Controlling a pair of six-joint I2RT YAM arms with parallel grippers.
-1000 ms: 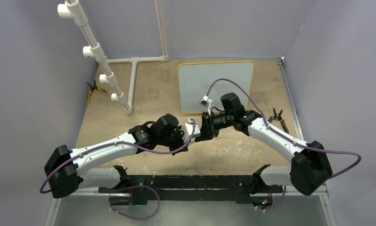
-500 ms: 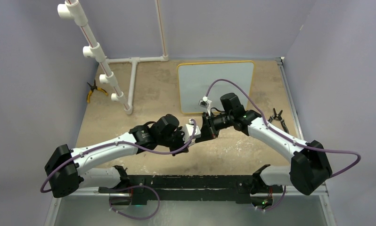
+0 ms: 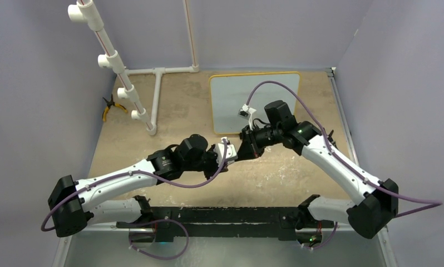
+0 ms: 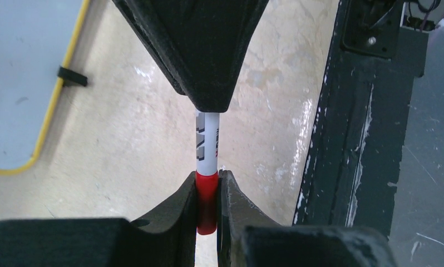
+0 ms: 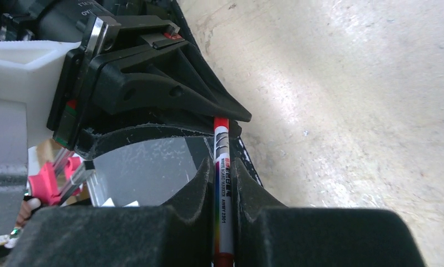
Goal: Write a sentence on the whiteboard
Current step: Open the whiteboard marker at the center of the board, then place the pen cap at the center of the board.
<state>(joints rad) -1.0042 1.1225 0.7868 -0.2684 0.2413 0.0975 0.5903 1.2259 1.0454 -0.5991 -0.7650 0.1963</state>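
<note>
Left gripper point(image 4: 207, 183) clenched on red cap point(image 4: 207, 201); right gripper point(image 5: 224, 167) clenched on marker point(image 5: 222, 146). A skewed pull risks slipping. Whiteboard point(image 3: 231, 94) unmarked, 12 o'clock.

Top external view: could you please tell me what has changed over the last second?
The right arm swung outward to the right, its wrist lifting slightly, and the right hand closed on the marker. The left arm rose slightly. Unchanged: the left hand still grips the red cap; the whiteboard, yellow pliers and pipe rack have not moved.
</note>
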